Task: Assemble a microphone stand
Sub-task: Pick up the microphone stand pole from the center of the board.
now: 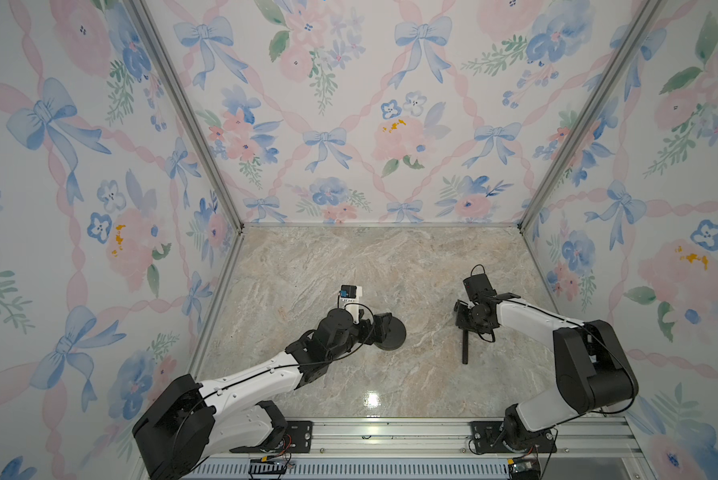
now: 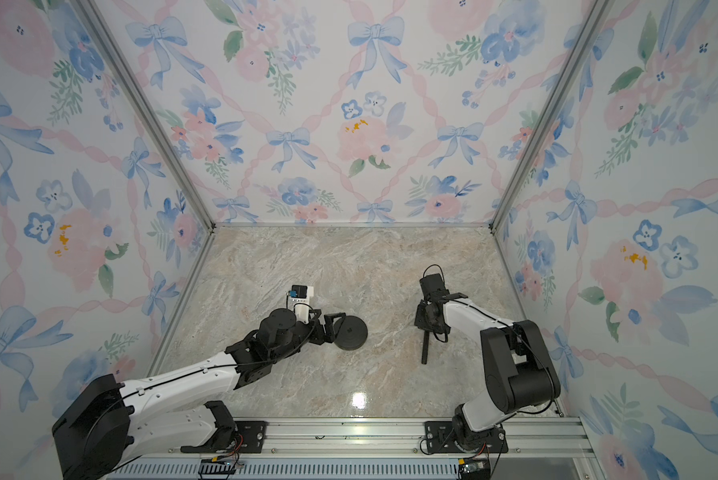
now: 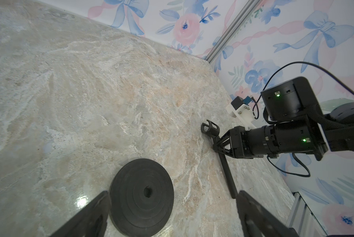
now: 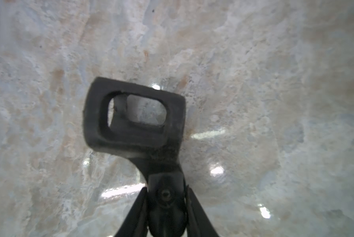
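Closest to the right wrist camera, the right gripper [image 4: 166,192] has both fingers [image 4: 140,207] pressed against the neck of the rod [image 4: 165,164], just below the clip head [image 4: 131,139]. The jaws are nearly closed and grip the rod.

Item count:
- 2 arms, each with 1 gripper.
- 1 microphone stand, in 2 separate parts: 1 disc base [image 1: 392,334] and 1 rod [image 1: 465,347].
- 1 marble-pattern table [image 1: 349,270].

Both parts lie flat on the table, well apart. The disc base is on the left arm's side and the rod is on the right arm's side, with the clip head pointing toward the back wall. The disc base shows 1 centre hole [image 3: 147,191], and nothing is inserted in it.

The left gripper [image 3: 173,191] has its jaws fully spread and holds nothing. The disc base [image 3: 141,195] lies on the table well below the fingers; there is no contact.

Visibility limits:
- In both top views the right wrist hides the clip head and the gripper fingers, so only the rod's lower length [image 2: 424,349] shows.
- In the left wrist view the rod's [image 3: 227,172] lower end shows just beside a left finger.
- In the right wrist view the rod's shaft is hidden behind the gripper, and the picture is soft.
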